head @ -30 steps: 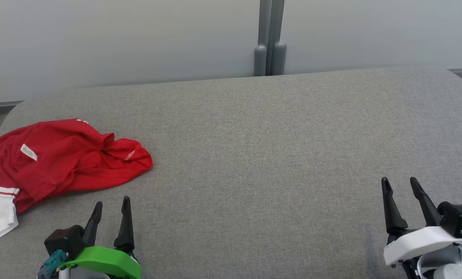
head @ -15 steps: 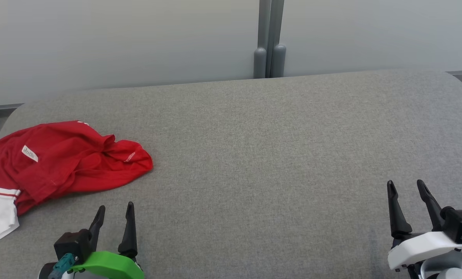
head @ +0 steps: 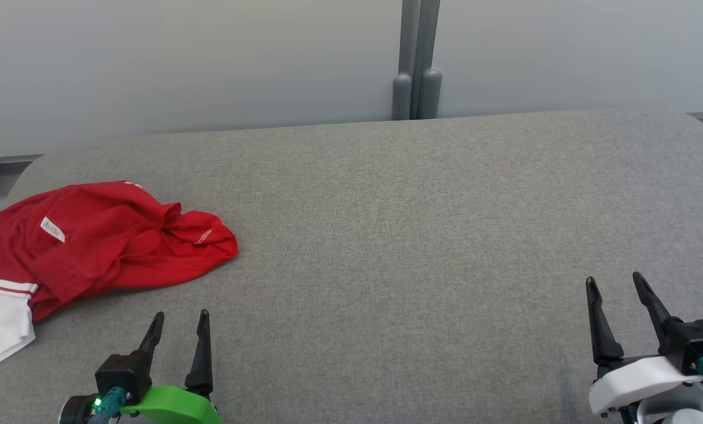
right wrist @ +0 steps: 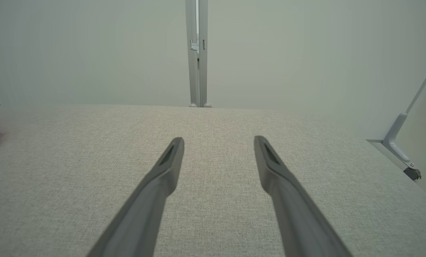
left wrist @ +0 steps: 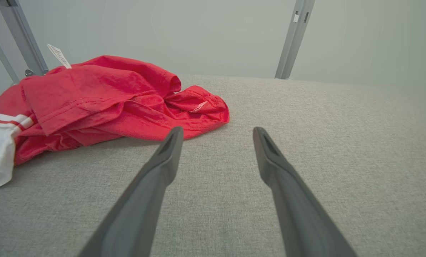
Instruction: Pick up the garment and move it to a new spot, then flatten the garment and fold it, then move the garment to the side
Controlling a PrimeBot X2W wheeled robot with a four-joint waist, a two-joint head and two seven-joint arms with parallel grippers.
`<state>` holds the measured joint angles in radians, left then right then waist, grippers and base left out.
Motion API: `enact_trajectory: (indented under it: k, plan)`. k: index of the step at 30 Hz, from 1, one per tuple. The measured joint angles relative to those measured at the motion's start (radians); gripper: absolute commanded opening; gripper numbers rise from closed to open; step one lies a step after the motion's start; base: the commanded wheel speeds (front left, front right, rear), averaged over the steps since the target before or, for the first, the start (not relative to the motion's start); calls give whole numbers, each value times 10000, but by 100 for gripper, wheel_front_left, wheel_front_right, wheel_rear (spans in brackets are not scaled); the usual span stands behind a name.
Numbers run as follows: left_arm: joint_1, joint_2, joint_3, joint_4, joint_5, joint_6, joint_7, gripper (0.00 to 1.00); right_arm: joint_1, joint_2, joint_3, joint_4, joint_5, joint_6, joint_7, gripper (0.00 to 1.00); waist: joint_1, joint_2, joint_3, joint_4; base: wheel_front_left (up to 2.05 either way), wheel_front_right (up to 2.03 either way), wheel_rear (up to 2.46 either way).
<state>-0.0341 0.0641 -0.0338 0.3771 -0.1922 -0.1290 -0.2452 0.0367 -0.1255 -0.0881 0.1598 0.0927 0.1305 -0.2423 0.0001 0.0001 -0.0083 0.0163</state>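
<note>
Crumpled red shirt (head: 104, 235) lies near the desk's (head: 416, 235) left edge, just beyond the left tool (head: 181, 314). The right tool (head: 613, 277) sits well apart from it. Both gape empty.

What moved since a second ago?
Hardly anything. The camera shifted a little, and the left gripper slid slightly back toward the robot. Nothing was grabbed or let go. The red shirt stays crumpled on the grey table; the right gripper stays put, both open.

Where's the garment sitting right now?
The red garment lies crumpled at the left edge of the grey surface in the head view, just ahead of the left pincer, untouched.
</note>
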Motion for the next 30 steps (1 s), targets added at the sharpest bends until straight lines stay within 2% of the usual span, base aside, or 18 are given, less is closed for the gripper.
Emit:
enact_trajectory:
  k: [10, 30]
  plan:
    - [0, 0, 31, 61, 604, -2, -146, 100, 125, 33, 61, -44, -706, 0, -182, 100, 0, 0, 15, 84, 0, 0, 0]
    - [8, -63, 267, 224, 387, -4, -173, 100, 230, 159, 75, -35, -725, 0, -201, 100, 0, 0, -2, 109, 0, 0, 0]
